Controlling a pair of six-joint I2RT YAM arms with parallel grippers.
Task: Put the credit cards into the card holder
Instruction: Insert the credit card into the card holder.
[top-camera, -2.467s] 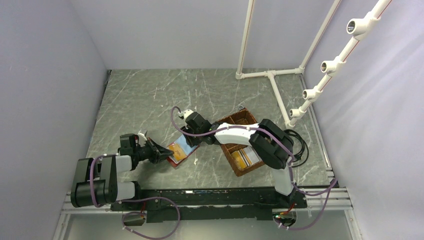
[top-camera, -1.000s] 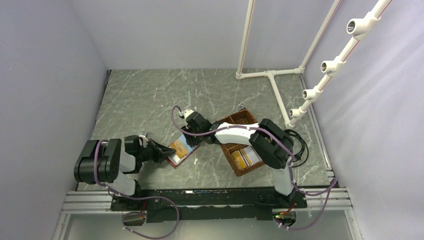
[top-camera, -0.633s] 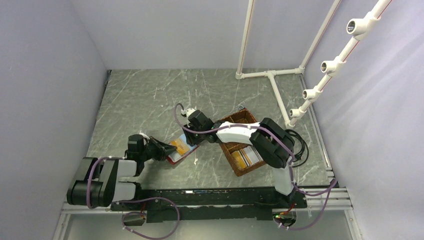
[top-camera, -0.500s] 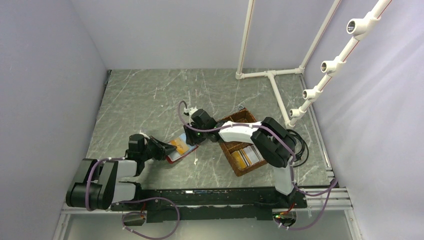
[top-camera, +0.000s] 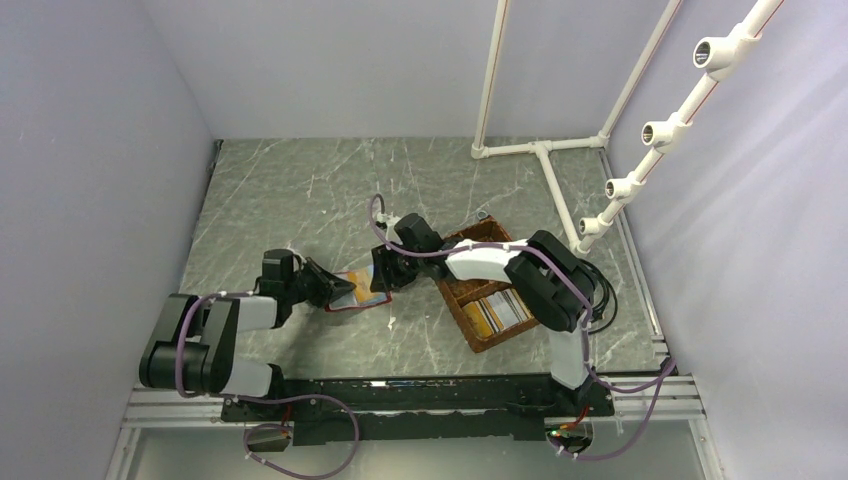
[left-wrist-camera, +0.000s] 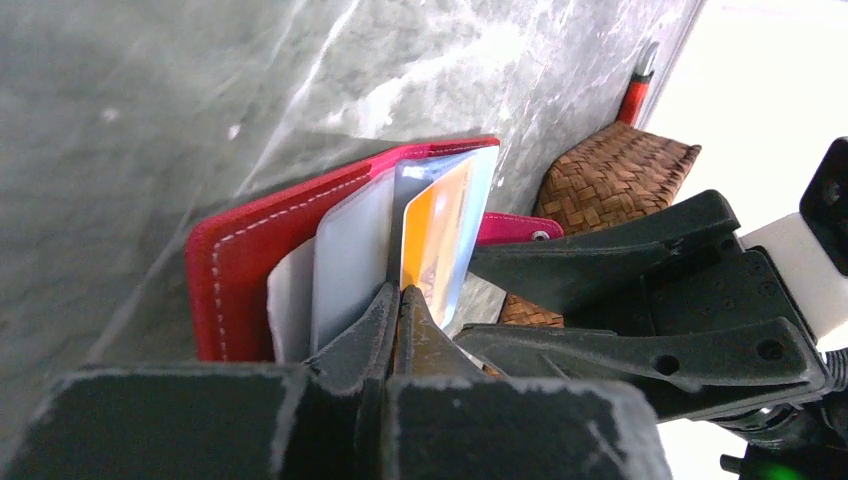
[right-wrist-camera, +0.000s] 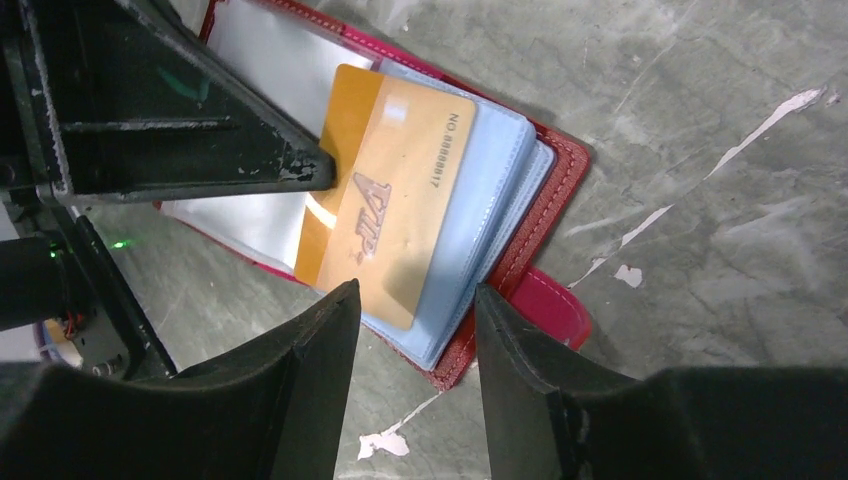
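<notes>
The left gripper (left-wrist-camera: 400, 300) is fully closed. Its joined tips rest on the clear sleeves of the open red wallet (right-wrist-camera: 560, 165), right at the edge of the orange card (right-wrist-camera: 400, 190); whether they pinch a sleeve I cannot tell. The right gripper (right-wrist-camera: 418, 295) hangs over the card's near end, jaws apart, gripping nothing. The card lies on the wallet's light blue sleeves. The wallet lies on the table (top-camera: 300, 190) near the basket (top-camera: 470, 342), where more cards (top-camera: 492, 314) lie.
</notes>
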